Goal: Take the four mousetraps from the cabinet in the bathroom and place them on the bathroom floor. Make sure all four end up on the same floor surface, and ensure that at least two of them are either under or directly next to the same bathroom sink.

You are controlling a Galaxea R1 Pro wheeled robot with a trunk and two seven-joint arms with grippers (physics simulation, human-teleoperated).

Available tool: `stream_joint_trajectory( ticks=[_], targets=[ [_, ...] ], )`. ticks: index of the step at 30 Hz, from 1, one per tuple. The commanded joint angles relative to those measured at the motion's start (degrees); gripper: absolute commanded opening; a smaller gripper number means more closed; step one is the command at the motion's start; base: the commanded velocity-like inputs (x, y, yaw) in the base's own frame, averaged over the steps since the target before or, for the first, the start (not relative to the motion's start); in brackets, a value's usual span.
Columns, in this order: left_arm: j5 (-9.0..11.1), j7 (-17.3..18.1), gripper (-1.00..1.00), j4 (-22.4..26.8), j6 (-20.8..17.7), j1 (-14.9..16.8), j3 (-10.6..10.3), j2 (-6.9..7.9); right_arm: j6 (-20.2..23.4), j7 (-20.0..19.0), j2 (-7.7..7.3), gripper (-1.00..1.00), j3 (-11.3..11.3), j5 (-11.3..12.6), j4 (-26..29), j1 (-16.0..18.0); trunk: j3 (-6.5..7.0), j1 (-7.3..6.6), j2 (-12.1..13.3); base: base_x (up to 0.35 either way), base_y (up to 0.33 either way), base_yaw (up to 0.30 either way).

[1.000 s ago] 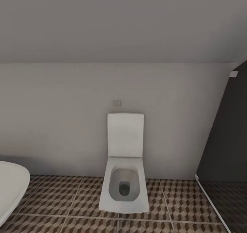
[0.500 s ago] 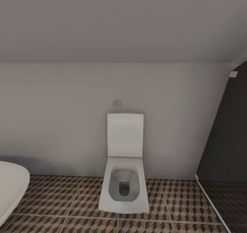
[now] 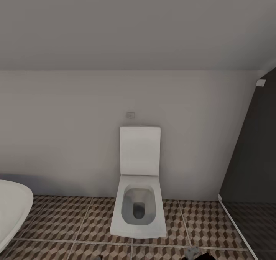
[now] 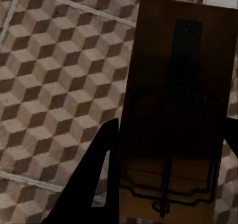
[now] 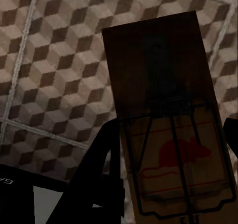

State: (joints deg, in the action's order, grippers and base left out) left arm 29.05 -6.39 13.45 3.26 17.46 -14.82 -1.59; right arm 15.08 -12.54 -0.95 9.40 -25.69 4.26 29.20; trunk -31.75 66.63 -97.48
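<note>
While each wrist view shows a gripper clenched on a flat wooden mousetrap, left gripper (image 4: 171, 149) holding the left mousetrap (image 4: 178, 115), right gripper (image 5: 171, 154) holding the right mousetrap (image 5: 166, 110) printed with a red mouse, the head view shows cube-patterned bathroom floor (image 3: 61, 221), a square white toilet (image 3: 138, 198) centre-frame, and a plain grey wall (image 3: 76, 137) behind.

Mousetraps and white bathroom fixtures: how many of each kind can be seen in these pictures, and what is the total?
Mousetraps: 2, one in the left gripper (mousetrap), one in the right gripper (mousetrap), both above the tiled floor.
Toilet: 1.
White basin at the edge of the head view: 1.
Total: 4.
</note>
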Motion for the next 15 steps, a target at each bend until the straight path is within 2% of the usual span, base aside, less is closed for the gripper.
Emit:
stream_joint_trajectory(
  ticks=[1,5,9,15],
  targets=[
    [-0.1,-0.6,-1.0,0.7,-0.4,0.0,-0.5,0.05,0.4,-0.4,0.02,-1.0,0.5,-0.5,1.1,0.0,-0.07,-0.01,0.0,0.0,0.0,0.0],
    [-1.2,-0.6,-1.0,4.1,-2.8,0.0,-0.5,0.21,1.0,-0.4,0.06,-1.0,0.5,-0.3,5.3,0.0,-0.25,0.21,-0.4,0.0,0.0,0.0],
    [-1.7,-0.6,-1.0,6.7,-4.1,0.0,-0.5,0.26,1.0,-0.4,0.05,-1.0,0.5,-0.2,6.3,0.0,-0.96,1.09,-2.0,0.0,0.0,0.0],
    [-3.4,-0.6,-1.0,12.3,-8.2,0.0,-0.5,0.2,0.5,-0.4,-0.11,-1.0,0.5,-0.3,6.7,0.0,-2.04,2.41,-4.4,0.0,0.0,0.0]
  ],
)
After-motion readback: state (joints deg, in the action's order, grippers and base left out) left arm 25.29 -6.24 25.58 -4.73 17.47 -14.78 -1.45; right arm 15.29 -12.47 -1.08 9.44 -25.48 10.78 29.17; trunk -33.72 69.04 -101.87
